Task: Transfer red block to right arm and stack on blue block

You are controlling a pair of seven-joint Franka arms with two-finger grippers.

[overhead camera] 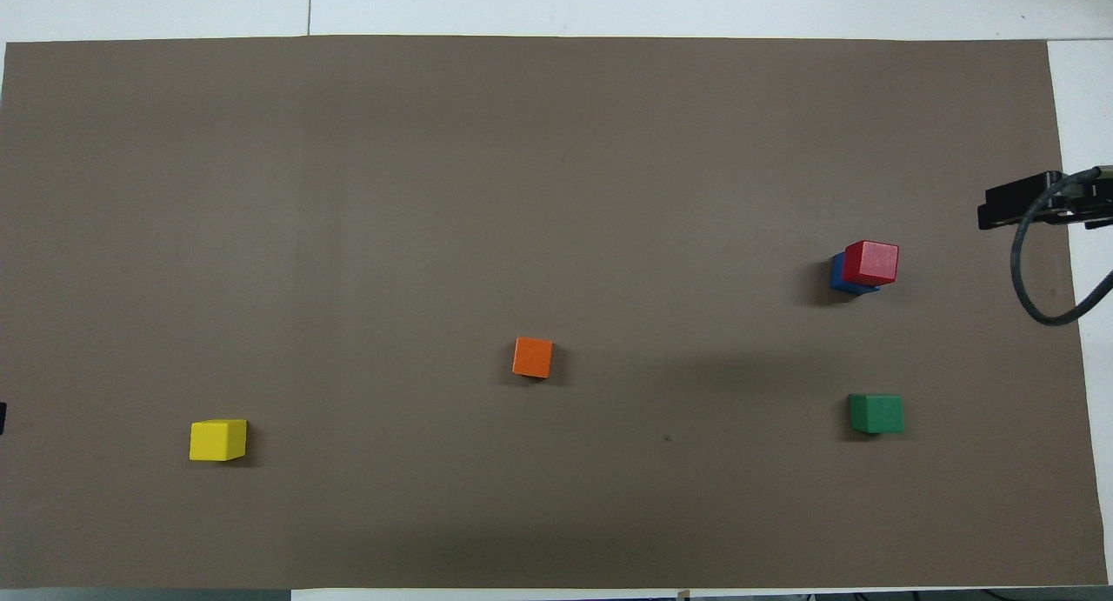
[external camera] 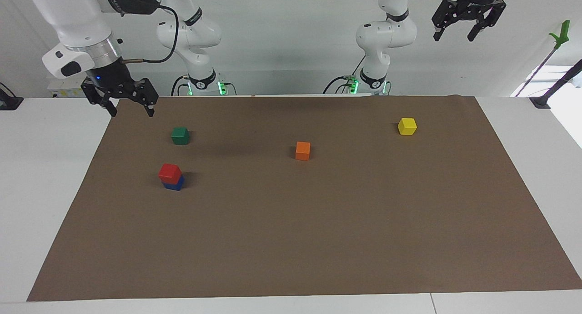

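Red block [external camera: 169, 171] on blue block [external camera: 175, 183] | right tool [external camera: 130, 109] released, mat edge [external camera: 101, 137] | left tool [external camera: 454, 34] released

Green cube [external camera: 180, 135], orange cube [external camera: 303, 151], yellow cube [external camera: 407, 126]

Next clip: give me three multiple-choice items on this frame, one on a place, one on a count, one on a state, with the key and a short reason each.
1. What does the red block rest on?
A. the blue block
B. the green block
C. the bare mat

2. How many blocks are on the mat?
A. three
B. five
C. seven

3. What is the right gripper doing?
A. clamping the red block
B. open, holding nothing, raised over the mat's edge
C. pressing on the orange block

Key:
1 A, red sits directly on blue.
2 B, red, blue, green, orange and the yellow block.
3 B, its fingertips stand apart with nothing between them.
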